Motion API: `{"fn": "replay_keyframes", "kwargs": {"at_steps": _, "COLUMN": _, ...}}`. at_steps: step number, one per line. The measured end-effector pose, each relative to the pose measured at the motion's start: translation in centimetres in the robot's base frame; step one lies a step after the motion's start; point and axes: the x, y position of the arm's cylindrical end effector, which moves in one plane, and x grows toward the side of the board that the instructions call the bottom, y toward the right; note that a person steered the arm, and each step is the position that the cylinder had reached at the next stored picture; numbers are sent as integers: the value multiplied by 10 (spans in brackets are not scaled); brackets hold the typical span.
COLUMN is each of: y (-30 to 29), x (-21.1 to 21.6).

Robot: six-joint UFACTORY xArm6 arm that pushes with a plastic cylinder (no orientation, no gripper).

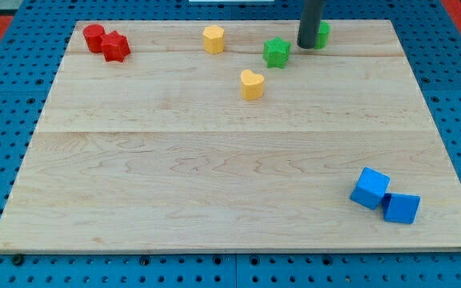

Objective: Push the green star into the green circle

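Note:
The green star lies on the wooden board near the view's top, right of centre. The green circle sits just to its upper right, partly hidden behind my rod. My tip rests on the board between them, a little right of the star and touching the circle's left side as far as I can tell.
A yellow hexagon block and a yellow heart block lie left of the star. A red circle and red star sit at the top left. Two blue blocks lie at the bottom right.

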Motion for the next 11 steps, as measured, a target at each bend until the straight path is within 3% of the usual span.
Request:
{"fn": "replay_keyframes", "kwargs": {"at_steps": 1, "y": 28, "x": 4}}
{"fn": "replay_keyframes", "kwargs": {"at_steps": 2, "y": 8, "x": 73}}
{"fn": "replay_keyframes", "kwargs": {"at_steps": 3, "y": -73, "x": 81}}
{"fn": "replay_keyframes", "kwargs": {"at_steps": 4, "y": -98, "x": 58}}
{"fn": "replay_keyframes", "kwargs": {"at_steps": 6, "y": 0, "x": 19}}
{"fn": "replay_keyframes", "kwargs": {"at_steps": 7, "y": -49, "x": 62}}
{"fn": "replay_keyframes", "kwargs": {"at_steps": 9, "y": -58, "x": 9}}
{"fn": "replay_keyframes", "kwargs": {"at_steps": 11, "y": -10, "x": 7}}
